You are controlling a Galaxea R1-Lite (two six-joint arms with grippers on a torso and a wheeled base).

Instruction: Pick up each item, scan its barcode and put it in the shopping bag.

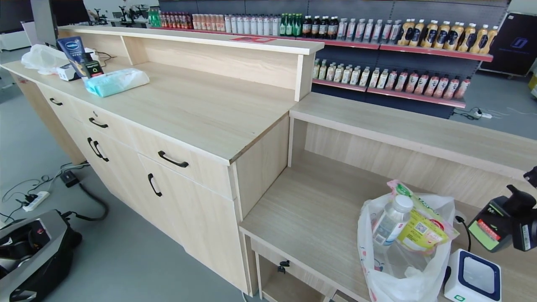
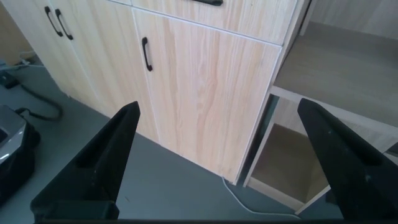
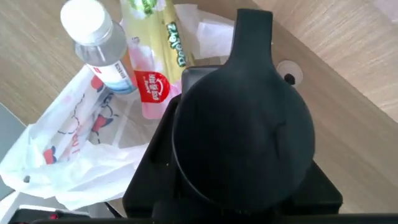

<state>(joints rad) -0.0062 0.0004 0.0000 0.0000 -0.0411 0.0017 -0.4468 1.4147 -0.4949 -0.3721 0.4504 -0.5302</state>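
High beside the counter, the left gripper (image 2: 217, 109) is held with its fingers spread wide and nothing between them, above the grey floor (image 2: 155, 186) and facing a cabinet door (image 2: 205, 93). At the head view's right edge the right gripper (image 1: 524, 222) is seen near the shopping bag (image 1: 402, 272), over the lower tabletop (image 1: 310, 209). It is partly closed on a black rounded body, which covers the middle of the right wrist view.

The bag is stood open on that tabletop, with a clear bottle (image 1: 392, 220) and a yellow-green snack pack (image 1: 421, 228) inside it and a white scanner (image 1: 474, 277) just beside it. The bottle's white cap and the pack's red seal are given from close above by the right wrist view. The upper tabletop (image 1: 188, 105) is taken in by the head view; a tissue pack (image 1: 116, 81) and a blue tube (image 1: 73, 48) lie there, well apart from the bag.
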